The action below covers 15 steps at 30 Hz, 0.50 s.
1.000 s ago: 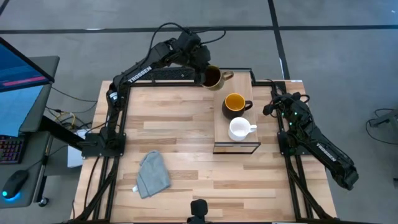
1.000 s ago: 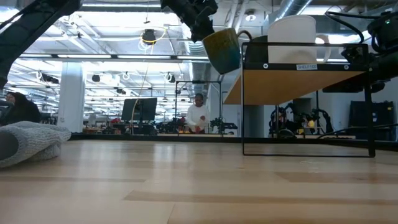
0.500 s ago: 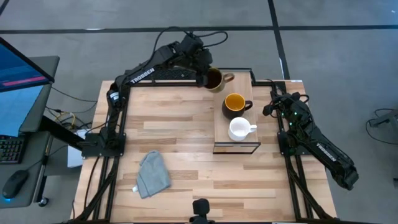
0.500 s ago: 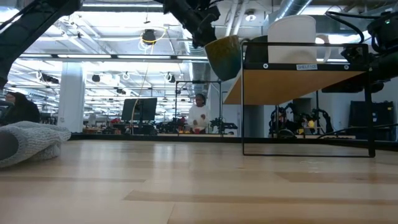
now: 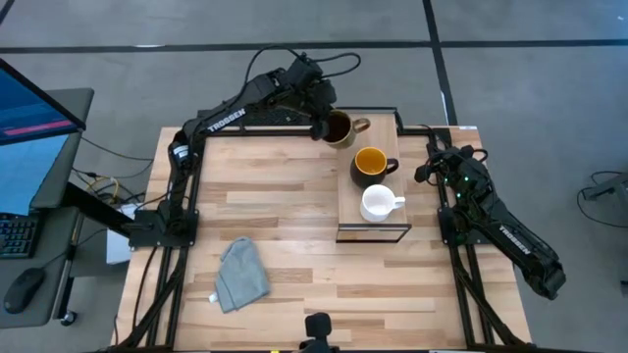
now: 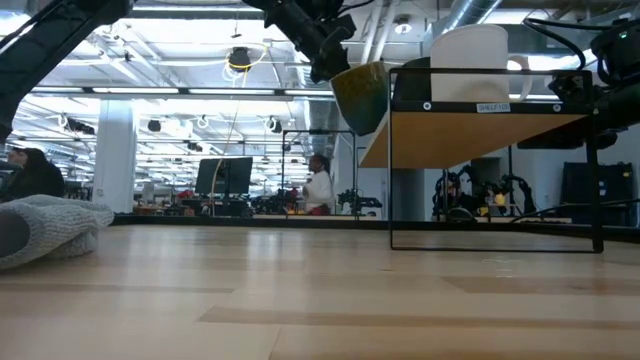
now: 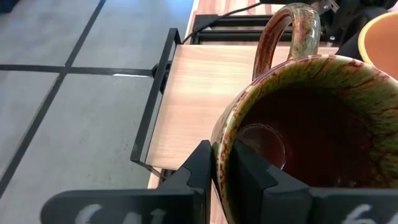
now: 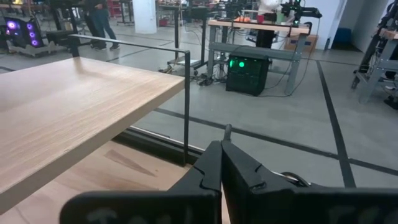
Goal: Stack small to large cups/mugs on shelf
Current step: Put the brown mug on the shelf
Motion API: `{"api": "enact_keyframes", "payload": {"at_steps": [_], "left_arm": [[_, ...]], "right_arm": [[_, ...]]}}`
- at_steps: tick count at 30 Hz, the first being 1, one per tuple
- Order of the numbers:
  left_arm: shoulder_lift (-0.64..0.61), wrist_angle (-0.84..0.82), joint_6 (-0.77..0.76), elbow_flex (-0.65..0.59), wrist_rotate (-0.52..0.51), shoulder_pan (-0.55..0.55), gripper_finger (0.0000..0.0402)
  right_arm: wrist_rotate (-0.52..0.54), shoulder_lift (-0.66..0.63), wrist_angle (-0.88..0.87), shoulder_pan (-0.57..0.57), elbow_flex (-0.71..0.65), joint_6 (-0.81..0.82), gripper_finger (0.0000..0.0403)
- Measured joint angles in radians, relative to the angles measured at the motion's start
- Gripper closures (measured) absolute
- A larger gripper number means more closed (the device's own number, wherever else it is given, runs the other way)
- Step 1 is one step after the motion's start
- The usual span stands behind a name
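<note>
left gripper (image 7: 214,171): jaws clamped on the rim wall of the olive-brown mug (image 5: 338,126), one finger inside, one outside; mug carried in the air at the shelf's far end
right gripper (image 8: 221,167): jaws closed, holding nothing; parked off the shelf's right side, near the counter's right edge
olive-brown mug: tilted in the low view (image 6: 362,95), mouth leaning up, handle (image 7: 283,28) pointing away over the shelf; not yet set down
shelf (image 5: 347,193): light wood board on dark frame, standing on the counter (image 5: 275,196); bare stretch at the far end shows under the mug in the left wrist view (image 7: 193,99)
dark mug (image 5: 371,164): yellow-orange inside, mid shelf, handle to the right; just beside the carried mug
white mug (image 5: 379,203): near end of shelf, handle to the right, close to the dark one
grey cloth (image 5: 240,275): on counter, near left, well apart from everything
order: white, dark, then open slot at far end; fits small to large
risk 1: slot is short; mug body or handle could knock the dark mug on the way down
risk 2: released while tilted it may rock or tip off the shelf's far edge; level first
risk 3: one-sided rim pinch, mug may swing or slip
room: shelf narrow, frame rails at edges; open counter to the left, so approach from there looks freest
</note>
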Motion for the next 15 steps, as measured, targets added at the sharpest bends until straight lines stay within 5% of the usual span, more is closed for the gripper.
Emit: {"api": "enact_keyframes", "payload": {"at_steps": [15], "left_arm": [[0.064,0.016,-0.003,0.006,0.024,0.007,0.0379]], "right_arm": [[-0.004,0.008,0.001,0.002,0.0,-0.001,0.0376]]}}
